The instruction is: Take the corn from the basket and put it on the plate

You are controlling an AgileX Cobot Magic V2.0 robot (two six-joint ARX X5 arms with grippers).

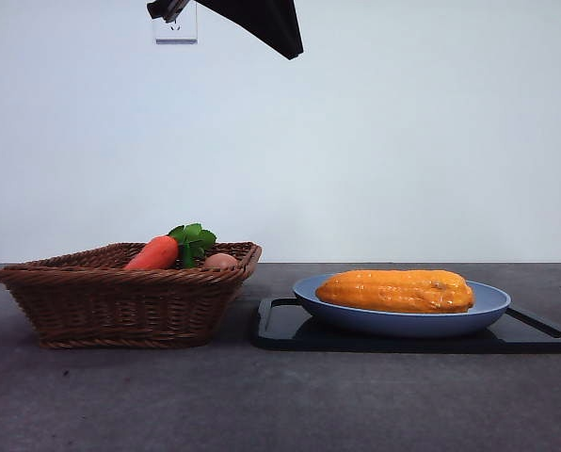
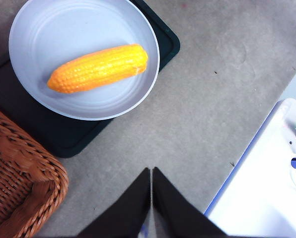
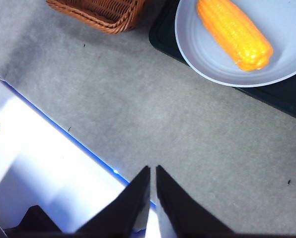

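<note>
The grey counter (image 1: 262, 405) carries everything, with a pale wall behind it. At the left stands the brown wicker basket (image 1: 120, 306), holding a carrot (image 1: 153, 253) with green leaves and a small brownish rounded thing just beside it that is too hidden to name. Right of the basket, near but apart from it, lies the flat black tray (image 1: 290, 330), and on the tray sits the light-blue plate (image 1: 403, 320). The corn (image 1: 395, 291) lies lengthwise in the middle of the plate, clear of the rim, touched by nothing.

By how things lie, the placing looks done, and what remains is to leave the corn undisturbed. Both arms hang high above the counter and away from the plate; one shows only as a dark tip (image 1: 262, 24) at the top edge of the front view. The left claw (image 2: 151, 171) has its jaws pressed together with nothing between them, and the right claw (image 3: 152, 168) is likewise closed on nothing, with only a hairline gap. To finish well, I judge the arms should stay up and clear, not sweeping low over the plate, since the rounded cob could roll if nudged
</note>
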